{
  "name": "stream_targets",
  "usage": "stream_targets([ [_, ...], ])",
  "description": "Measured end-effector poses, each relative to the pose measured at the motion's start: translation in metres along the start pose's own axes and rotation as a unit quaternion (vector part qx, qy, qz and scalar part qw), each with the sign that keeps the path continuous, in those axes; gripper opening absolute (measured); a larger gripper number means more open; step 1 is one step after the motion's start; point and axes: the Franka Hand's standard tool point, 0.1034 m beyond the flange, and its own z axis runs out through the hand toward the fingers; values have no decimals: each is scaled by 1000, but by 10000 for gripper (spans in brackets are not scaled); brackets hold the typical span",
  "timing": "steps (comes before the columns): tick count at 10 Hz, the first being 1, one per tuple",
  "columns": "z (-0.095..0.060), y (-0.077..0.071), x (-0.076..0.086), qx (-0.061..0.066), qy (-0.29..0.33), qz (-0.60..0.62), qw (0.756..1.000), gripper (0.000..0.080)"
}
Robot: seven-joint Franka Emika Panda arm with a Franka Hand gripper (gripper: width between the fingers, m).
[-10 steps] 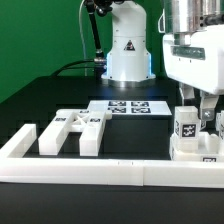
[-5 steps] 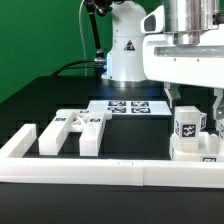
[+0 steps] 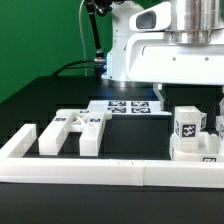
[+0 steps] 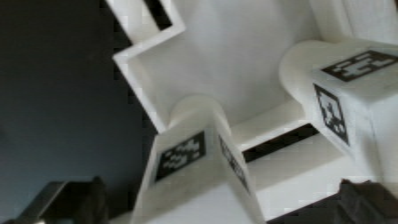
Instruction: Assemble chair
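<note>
Quick look at my setup: my tool point(image 3: 191, 98) is spread wide and there's nothing pinched in it. It hangs just above the chair assembly point(image 3: 195, 150). There's one finger point(image 3: 164, 94) off to each side of the tagged block point(image 3: 187, 125), which stands upright on the assembly's lower part. Neither finger touches the block; they sit higher than its top edge.

From the wrist camera I'm looking straight down onto white chair pieces right under the tool. One tag point(image 4: 178, 157) sits on a narrow piece and another tag point(image 4: 356, 66) is on a chunkier rounded one. It's all very close and tilted, so I honestly can't tell which piece is which there.

The loose parts point(image 3: 72, 130) are well apart from the tool, toward the exterior view's left. They lie flat on the dark bench point(image 3: 50, 95), just behind the long border rail point(image 3: 100, 172). That rail also runs along the front of the assembly under my tool.

The marker board point(image 3: 128, 105) lies flat on the bench beside the tool, on the exterior view's left, in front of the arm base point(image 3: 122, 55).
</note>
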Motion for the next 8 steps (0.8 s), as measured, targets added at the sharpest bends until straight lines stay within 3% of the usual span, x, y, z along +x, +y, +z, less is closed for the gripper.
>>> stream_targets([
  [5,1,9,4,-5,1,-229,973,649],
  [8,3,13,4,-5,2,-237,972,649],
])
